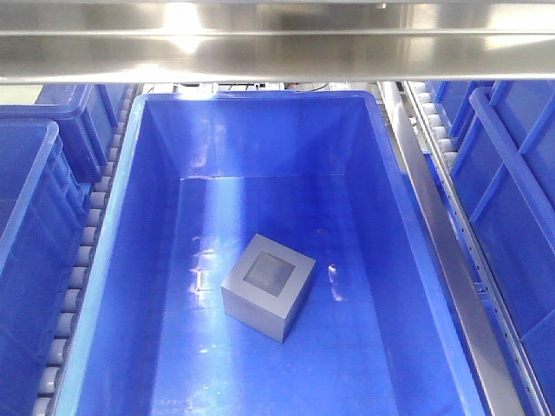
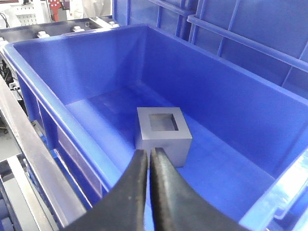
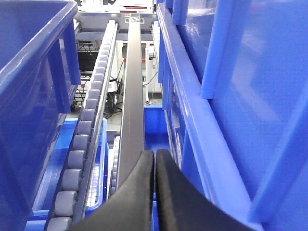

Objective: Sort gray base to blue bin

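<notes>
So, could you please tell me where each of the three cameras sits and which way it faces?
Exterior front-facing: high up, looking down into the large bright-blue plastic bin at the matte gray cubic base; no robot parts show.
Left wrist-mounted: above the bin's rim, angled down at the base; shut left gripper in the foreground.
Right wrist-mounted: between bins, looking along the gray roller track; shut right gripper in view.
Front and left views share bin and base.

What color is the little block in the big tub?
Gray base: matte gray, clearest in the left wrist view.
</notes>
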